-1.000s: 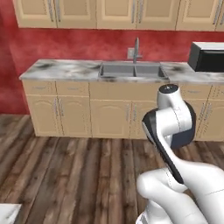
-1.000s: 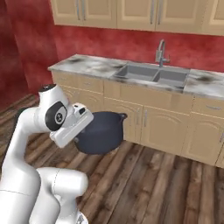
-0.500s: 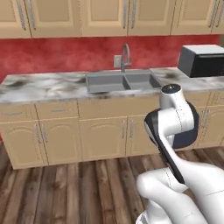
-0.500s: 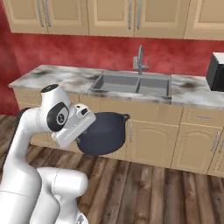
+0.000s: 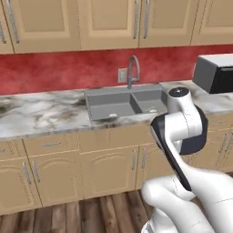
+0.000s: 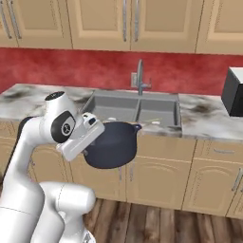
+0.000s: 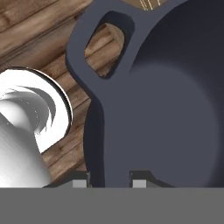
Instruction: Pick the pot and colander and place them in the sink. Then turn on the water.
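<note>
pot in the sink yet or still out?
Out. The pot hangs from the gripper in front of the cabinets, below the counter edge, short of the sink.

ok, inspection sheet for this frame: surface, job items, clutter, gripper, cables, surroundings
Surface: marbled counter, nothing loose seen on it.
Job's things: dark pot held in the air in front of the counter, over the wood floor; grey sink with a faucet behind it, no stream visible; colander not identifiable.
Clutter: small pale bits in the basins, too small to tell.
Gripper: shut on the pot rim beside a loop handle.
Cables: nothing seen.
Surroundings: red backsplash, beige cabinets, microwave.
</note>
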Tool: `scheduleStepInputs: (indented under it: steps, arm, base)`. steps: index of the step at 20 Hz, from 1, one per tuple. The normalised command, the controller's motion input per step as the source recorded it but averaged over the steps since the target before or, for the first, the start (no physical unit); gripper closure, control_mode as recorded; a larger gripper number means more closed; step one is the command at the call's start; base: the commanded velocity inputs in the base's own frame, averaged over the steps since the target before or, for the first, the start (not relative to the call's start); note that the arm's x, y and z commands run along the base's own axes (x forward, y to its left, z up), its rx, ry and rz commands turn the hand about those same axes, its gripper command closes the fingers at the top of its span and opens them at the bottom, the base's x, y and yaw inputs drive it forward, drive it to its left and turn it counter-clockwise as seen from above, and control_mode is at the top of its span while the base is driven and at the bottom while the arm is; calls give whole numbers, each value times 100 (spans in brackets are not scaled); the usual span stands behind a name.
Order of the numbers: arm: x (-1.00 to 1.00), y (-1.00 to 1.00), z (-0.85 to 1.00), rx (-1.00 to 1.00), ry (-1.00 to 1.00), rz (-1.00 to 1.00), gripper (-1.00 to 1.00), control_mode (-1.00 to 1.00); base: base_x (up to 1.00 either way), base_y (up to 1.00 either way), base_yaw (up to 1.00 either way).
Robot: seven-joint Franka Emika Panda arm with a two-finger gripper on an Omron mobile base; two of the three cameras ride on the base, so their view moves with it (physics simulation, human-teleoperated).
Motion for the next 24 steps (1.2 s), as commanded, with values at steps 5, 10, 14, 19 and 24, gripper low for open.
scheduleStepInputs:
  steps: [5,10,14,19,24]
  arm:
    - [0,0,0,0,0,0,100,100]
    - [0,0,0,0,0,0,100,100]
    - [0,0,0,0,0,0,100,100]
    - [0,0,0,0,0,0,100,100]
    - [0,0,0,0,0,0,100,100]
  base:
    - [100,12,-9]
    - [80,6,0]
    - [66,3,4]
    - [38,0,8]
    - [13,6,4]
